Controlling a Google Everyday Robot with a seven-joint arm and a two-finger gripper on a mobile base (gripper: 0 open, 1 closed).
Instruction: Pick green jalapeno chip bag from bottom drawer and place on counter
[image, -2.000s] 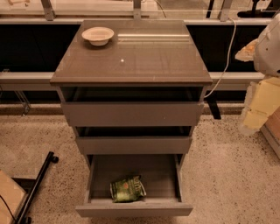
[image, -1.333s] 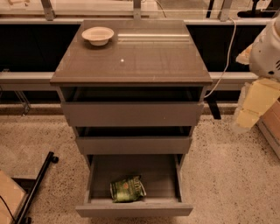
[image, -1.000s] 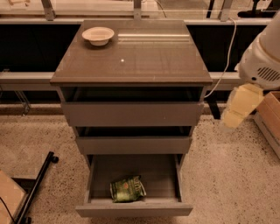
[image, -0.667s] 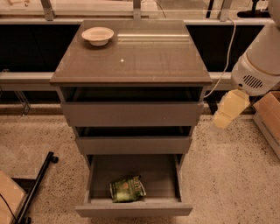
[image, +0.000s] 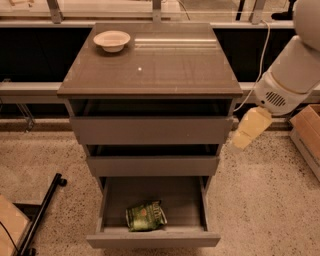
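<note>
Since the green jalapeno chip bag (image: 146, 216) is a thin, crinkled, glossy pouch, I judge it light, soft and slippery. It should give under pressure, and the chips inside would crush easily. It lies flat on the floor of the bottom drawer (image: 152, 240), low in the frame and a little left of centre, near the front wall. That drawer is pulled well out. A pinch on a raised fold or a sealed edge looks safer than a squeeze across the middle.

The gripper (image: 250, 129) hangs at the right of the frame beside the cabinet, well apart from the bag. It is spread fully open.

Counted: one bag, three drawers — the bottom one out furthest — one bowl (image: 111, 40) at the upper left of the table (image: 165, 70), one gripper.
</note>
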